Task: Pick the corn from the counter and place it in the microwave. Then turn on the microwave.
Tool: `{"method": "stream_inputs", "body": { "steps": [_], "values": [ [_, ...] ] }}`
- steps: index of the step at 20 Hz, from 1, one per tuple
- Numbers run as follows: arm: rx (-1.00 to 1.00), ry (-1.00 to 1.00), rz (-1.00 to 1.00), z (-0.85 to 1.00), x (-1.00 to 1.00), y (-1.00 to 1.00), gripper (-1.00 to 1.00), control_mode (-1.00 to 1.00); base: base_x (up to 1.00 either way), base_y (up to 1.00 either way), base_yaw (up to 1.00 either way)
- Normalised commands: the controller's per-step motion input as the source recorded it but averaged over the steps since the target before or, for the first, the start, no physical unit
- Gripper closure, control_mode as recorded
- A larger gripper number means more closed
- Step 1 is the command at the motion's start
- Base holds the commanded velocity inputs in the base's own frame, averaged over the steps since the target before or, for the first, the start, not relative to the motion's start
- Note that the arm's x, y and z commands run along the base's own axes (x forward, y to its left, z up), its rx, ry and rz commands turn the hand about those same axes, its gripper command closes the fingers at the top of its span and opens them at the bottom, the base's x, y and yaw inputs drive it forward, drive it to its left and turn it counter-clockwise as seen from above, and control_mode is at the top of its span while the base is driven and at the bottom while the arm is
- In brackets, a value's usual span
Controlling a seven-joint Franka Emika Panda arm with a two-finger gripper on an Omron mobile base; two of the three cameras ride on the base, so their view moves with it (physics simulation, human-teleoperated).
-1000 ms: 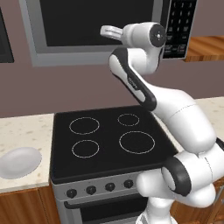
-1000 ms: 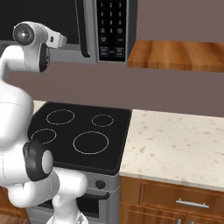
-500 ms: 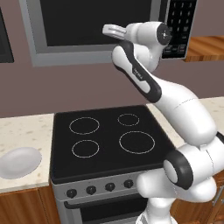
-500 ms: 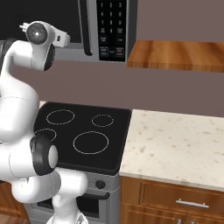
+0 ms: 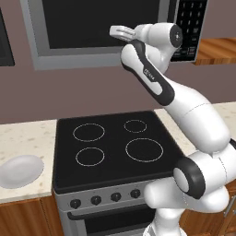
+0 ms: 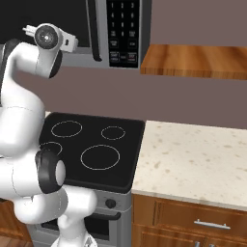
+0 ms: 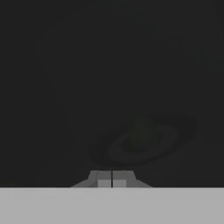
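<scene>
The microwave (image 5: 101,23) hangs above the stove with its dark door closed, black handle (image 6: 96,29) and keypad (image 6: 123,29) at its right. My gripper (image 5: 119,32) is raised in front of the door window, fingers pressed together, holding nothing. In the hand view the shut gripper (image 7: 112,179) faces the dark glass; behind it a round turntable (image 7: 144,140) shows faintly with a dim shape on it, which I cannot make out as the corn. The beige counter (image 6: 193,154) runs beside the stove.
A black stovetop (image 5: 110,147) with ring outlines lies under the arm, its knobs along the front. A white plate (image 5: 20,170) rests on the left counter. A wooden shelf (image 6: 193,60) sticks out to the right of the microwave.
The hand has drifted a little to the right along the microwave front, towards the keypad. The fingers stayed shut.
</scene>
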Motion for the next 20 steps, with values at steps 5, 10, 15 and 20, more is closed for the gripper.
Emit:
{"method": "stream_inputs", "body": {
  "steps": [5,10,15,20],
  "values": [
    [0.0,0.0,0.0,0.06,-0.04,-0.02,1.0,-1.0,0.0,0.0,0.0],
    [0.0,0.0,-0.03,0.1,-0.25,-0.15,1.0,-1.0,0.0,0.0,0.0],
    [0.0,0.0,-0.06,0.06,-0.48,-0.23,1.0,-1.0,0.0,0.0,0.0],
    [0.0,0.0,-0.04,0.0,-0.53,-0.24,1.0,-1.0,0.0,0.0,0.0]
  ]
}}
